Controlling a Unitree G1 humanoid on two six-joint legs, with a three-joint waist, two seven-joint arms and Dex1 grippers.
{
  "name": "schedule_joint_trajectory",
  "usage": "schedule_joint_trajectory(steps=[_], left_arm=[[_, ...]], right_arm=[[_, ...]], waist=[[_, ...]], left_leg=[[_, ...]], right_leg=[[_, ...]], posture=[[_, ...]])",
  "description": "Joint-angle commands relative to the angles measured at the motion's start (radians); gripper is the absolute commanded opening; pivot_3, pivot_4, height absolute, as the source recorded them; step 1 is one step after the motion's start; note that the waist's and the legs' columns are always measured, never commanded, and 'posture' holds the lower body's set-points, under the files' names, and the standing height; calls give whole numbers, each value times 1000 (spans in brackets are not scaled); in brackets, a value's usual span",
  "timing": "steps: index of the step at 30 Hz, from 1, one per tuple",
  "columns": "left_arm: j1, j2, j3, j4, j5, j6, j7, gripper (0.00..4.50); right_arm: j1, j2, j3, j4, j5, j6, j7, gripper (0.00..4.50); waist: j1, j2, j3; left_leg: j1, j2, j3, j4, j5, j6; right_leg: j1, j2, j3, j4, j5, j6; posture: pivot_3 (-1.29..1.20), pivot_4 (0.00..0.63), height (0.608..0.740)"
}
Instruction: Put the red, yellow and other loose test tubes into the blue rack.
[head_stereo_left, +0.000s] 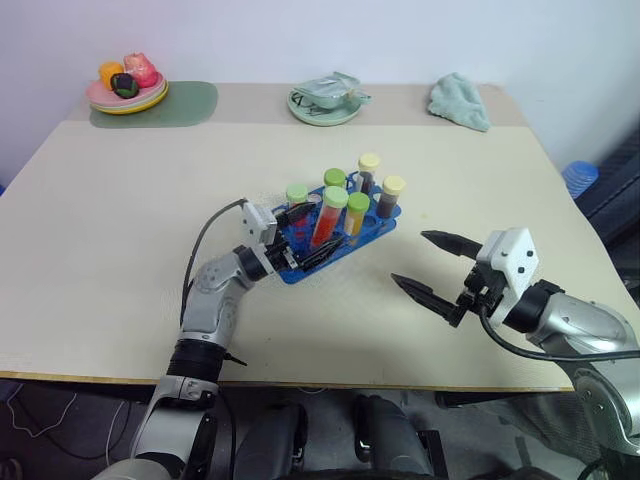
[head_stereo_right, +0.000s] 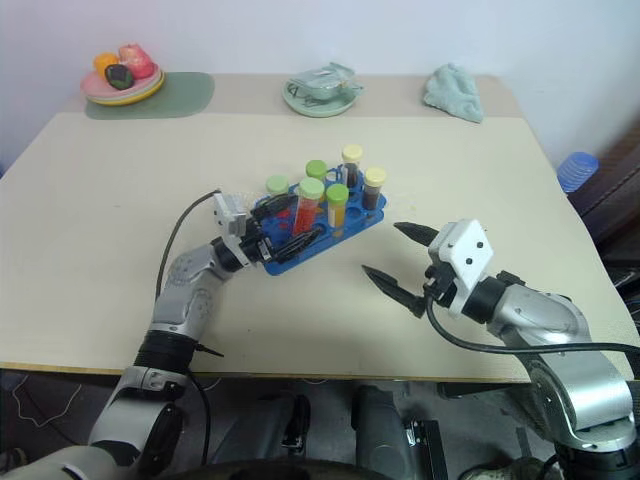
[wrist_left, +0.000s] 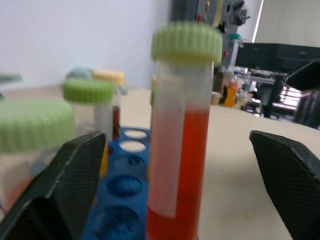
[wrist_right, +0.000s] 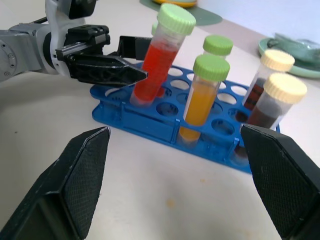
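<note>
The blue rack (head_stereo_left: 300, 270) sits mid-table and holds several capped tubes upright. The red tube (head_stereo_left: 328, 218), with a pale green cap, stands in a near hole. My left gripper (head_stereo_left: 320, 232) is open around it, one finger (wrist_left: 65, 185) on each side and a gap to the tube on both. Beside the red tube stands a yellow-orange tube (wrist_right: 202, 95) with a green cap. Two dark brown tubes (wrist_right: 265, 107) with pale yellow caps stand at the far end. My right gripper (head_stereo_left: 408, 258) hovers open and empty over the table, to the right of the rack.
A plate of toy fruit (head_stereo_left: 127, 92) on a green mat (head_stereo_left: 190, 105) sits at the back left. A green dish with a packet (head_stereo_left: 325, 100) and a teal cloth (head_stereo_left: 460, 100) lie along the back edge. A blue object (head_stereo_left: 580, 178) stands beyond the table's right edge.
</note>
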Motion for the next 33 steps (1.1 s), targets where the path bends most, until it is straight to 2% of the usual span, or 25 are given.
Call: schedule_joint_trajectory(steps=[1,8,14,18,26,33], left_arm=[[8,-1,13,-47,-9,-43,6,4459],[69,36,20,-179,-132,54,-68,4459],[242,140,53,-347,-275,209,-138,4459],[327,206,134,-407,-337,258,-124,4459],[474,449,219,-472,-320,288,-269,4459],[506,444,236,-521,-340,300,-229,4459]], right_arm=[[-11,-8,5,30,-29,-56,23,4265],[-53,21,30,75,-39,-109,33,4265],[-200,78,70,99,-30,-117,-4,4265],[-289,112,126,150,-69,-137,-12,4265],[-486,180,243,380,-224,-261,-19,4265],[-609,224,228,568,-328,-368,-93,4265]], waist=[[0,0,0],[-4,0,0],[-10,1,0],[-10,1,0],[-10,2,0],[-8,2,0]], left_leg=[[0,0,0,0,0,0],[0,0,0,0,0,0],[0,0,0,0,0,0],[0,1,0,0,0,0],[0,0,0,0,0,0],[0,0,1,-1,2,-3]], right_leg=[[0,0,0,0,0,0],[0,0,0,1,0,0],[0,0,0,1,0,0],[-1,0,0,1,0,0],[-1,0,0,0,0,-1],[-1,0,0,0,0,-1]], posture=[[0,150,740],[0,150,740],[0,150,740],[0,150,740],[0,150,740],[0,150,740]])
